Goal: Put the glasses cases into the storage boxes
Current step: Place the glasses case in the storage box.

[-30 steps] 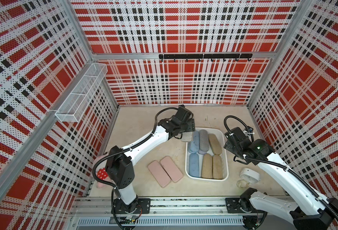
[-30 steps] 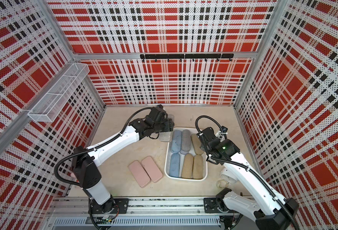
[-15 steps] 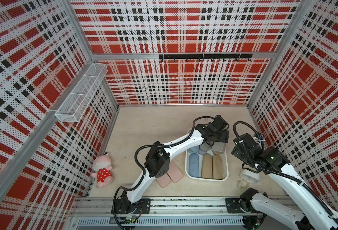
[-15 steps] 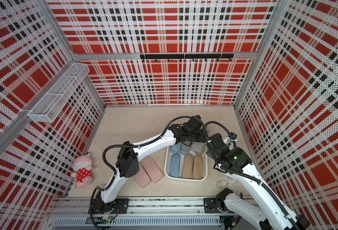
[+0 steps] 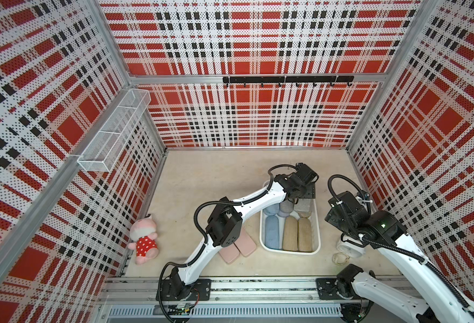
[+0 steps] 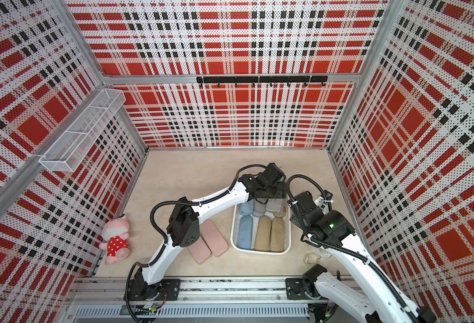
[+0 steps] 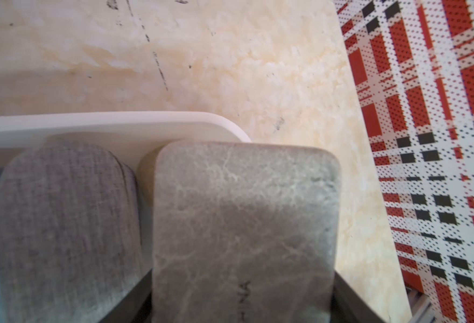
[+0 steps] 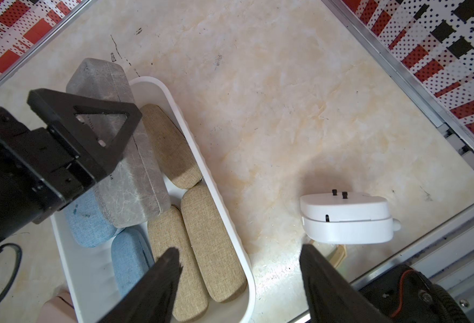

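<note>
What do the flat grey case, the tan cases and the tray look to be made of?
The flat grey case is likely faux leather: matte, with pale crackle veining and a stitched edge seam. The tan cases have a woven, linen-like fabric cover with a coarse visible weave; what lies under it cannot be seen. The tray seems to be smooth white plastic, with a faint sheen and a moulded rounded rim.

The left arm (image 5: pixel 258 200) and right arm (image 5: pixel 398 260) have white links, black joints; ribbed black cables (image 5: pixel 280 166) run alongside. The left gripper (image 5: pixel 303 199) has a black finger (image 8: pixel 56 109) bearing a triangular cut-out.
</note>
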Motion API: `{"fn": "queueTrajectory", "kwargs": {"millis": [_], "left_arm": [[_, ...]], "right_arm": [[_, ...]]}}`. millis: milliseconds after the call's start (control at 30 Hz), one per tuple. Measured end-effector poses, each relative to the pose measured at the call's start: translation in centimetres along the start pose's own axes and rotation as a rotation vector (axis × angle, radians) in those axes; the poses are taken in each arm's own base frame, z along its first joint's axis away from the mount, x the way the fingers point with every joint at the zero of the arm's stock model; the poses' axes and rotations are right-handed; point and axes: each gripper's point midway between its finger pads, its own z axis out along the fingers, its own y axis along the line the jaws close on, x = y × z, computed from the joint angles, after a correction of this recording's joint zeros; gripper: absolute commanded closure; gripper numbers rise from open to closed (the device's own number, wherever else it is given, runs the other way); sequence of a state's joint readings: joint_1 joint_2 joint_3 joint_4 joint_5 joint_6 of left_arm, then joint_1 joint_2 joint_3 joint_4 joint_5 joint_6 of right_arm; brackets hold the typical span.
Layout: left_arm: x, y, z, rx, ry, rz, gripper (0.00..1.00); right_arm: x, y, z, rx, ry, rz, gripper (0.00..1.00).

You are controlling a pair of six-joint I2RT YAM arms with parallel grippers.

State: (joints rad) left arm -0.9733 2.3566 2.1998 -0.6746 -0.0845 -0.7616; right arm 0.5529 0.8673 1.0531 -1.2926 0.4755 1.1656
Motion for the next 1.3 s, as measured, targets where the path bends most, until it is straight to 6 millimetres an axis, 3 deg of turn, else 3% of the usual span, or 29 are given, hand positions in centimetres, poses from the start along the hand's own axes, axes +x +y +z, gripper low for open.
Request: {"fn": "queueTrajectory", "kwargs": {"millis": [367, 667, 767, 1133, 1300], "left_arm": [[1.0, 2.2, 2.2, -0.065, 0.018, -0.029, 0.28], [1.2, 2.2, 3.2, -0.062, 0.017, -0.047, 0.21], [1.0, 2.0, 3.2, -0.058, 0.008, -0.054, 0.17], [0.4, 2.0, 3.2, -0.059, -0.01, -0.066, 0.17], [-0.7, 2.4, 1.8, -0.078, -0.044, -0.063, 0.16]], "right_arm": [[0.0, 0.1, -0.1, -0.012, 0.003, 0.004, 0.28], [0.2, 0.2, -0.2, -0.023, 0.012, 0.005, 0.28], [0.2, 0.2, -0.3, -0.027, 0.013, 0.004, 0.29], [0.4, 0.6, -0.2, -0.037, 0.027, -0.02, 0.29], [1.2, 1.3, 0.8, -0.04, 0.058, -0.048, 0.3]]}}
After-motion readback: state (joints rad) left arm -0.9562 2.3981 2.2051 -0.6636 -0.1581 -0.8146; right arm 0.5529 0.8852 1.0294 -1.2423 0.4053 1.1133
